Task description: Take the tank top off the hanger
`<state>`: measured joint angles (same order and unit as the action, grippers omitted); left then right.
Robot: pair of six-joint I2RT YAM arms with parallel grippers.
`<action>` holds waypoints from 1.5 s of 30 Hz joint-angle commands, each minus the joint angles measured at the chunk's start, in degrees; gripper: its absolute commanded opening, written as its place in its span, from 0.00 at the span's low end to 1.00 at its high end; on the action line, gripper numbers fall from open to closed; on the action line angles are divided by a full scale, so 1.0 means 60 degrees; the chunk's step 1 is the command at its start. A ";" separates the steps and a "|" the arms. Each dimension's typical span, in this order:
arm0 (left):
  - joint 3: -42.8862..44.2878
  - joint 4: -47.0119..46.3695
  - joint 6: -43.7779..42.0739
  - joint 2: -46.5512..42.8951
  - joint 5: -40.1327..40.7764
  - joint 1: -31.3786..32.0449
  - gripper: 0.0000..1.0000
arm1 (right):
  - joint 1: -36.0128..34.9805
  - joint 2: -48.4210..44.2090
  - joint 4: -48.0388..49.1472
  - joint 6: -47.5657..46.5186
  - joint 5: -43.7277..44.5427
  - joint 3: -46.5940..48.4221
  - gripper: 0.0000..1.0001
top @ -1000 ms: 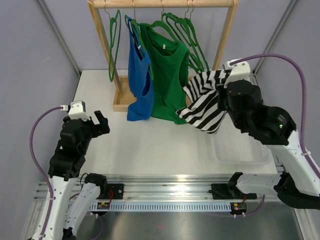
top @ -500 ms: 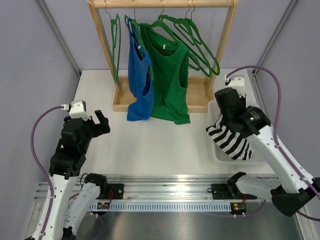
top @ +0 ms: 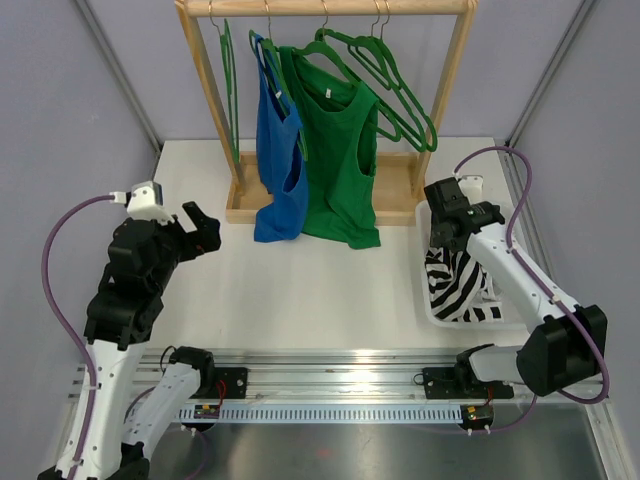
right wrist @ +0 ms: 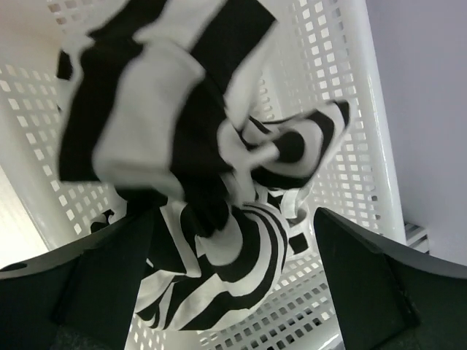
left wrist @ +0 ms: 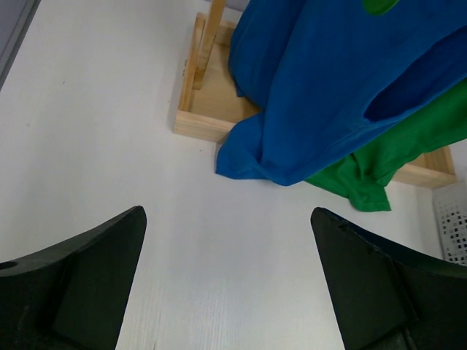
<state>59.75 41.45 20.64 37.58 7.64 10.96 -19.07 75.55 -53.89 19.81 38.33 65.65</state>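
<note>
— White tabletop [top: 300, 290], grey walls [top: 60, 120]. Where do the arms stand?
— At 9 o'clock the left gripper [left wrist: 226, 219] hovers with its fingers spread wide and nothing between them. It faces the rack [top: 320, 7] at 12 o'clock.
— And the tops?
— On the rack the blue top [top: 280, 170] and green top [top: 340, 150] hang from hangers [top: 322, 44], hems low by the rack's base. At 3 o'clock the striped top [top: 455, 285] lies bunched in the basket [right wrist: 343, 131], off any hanger.
— The other arm?
— Over the basket the right gripper [right wrist: 233, 219] has its fingers wide apart, with the cloth below them.
— How would a top handle?
— Light, limp and stretchy, I judge. It will sag, and a strap may catch on a hanger's end. I'd pinch a shoulder strap or a fold of hem.
— What can't you make out?
— How the straps sit behind the blue top. The left wrist view crops out the upper parts of both tops. From above, the right arm covers part of the basket. The striped cloth is blurred up close, so I cannot tell whether it touches a finger.
</note>
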 commanded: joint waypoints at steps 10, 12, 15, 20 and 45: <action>0.4629 0.0869 0.0412 0.2450 0.0819 0.2185 0.99 | 0.0044 -0.3065 0.0557 0.0023 -0.1038 0.0880 0.99; 0.5593 0.0928 0.0223 0.3211 0.1231 0.2682 0.99 | 0.0044 -0.3536 0.1053 -0.0268 -0.2437 0.0676 1.00; 0.6782 0.1308 -0.0114 0.4598 0.1553 0.3122 0.99 | 0.0058 -0.4328 0.1684 -0.0518 -0.4677 0.0354 0.99; 0.9637 0.1777 -0.0613 0.6462 0.2534 0.3900 0.99 | 0.0058 -0.4872 0.1979 -0.0300 -0.6811 0.0016 0.98; 1.4212 -0.1283 -0.1287 1.2120 0.4264 0.3110 0.40 | 0.0044 -0.5795 0.1804 0.0053 -0.9610 -0.0761 0.91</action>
<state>141.10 39.16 11.92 110.91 32.88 30.55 -18.96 41.04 -44.38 20.01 -17.30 61.06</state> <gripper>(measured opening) 0.439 0.912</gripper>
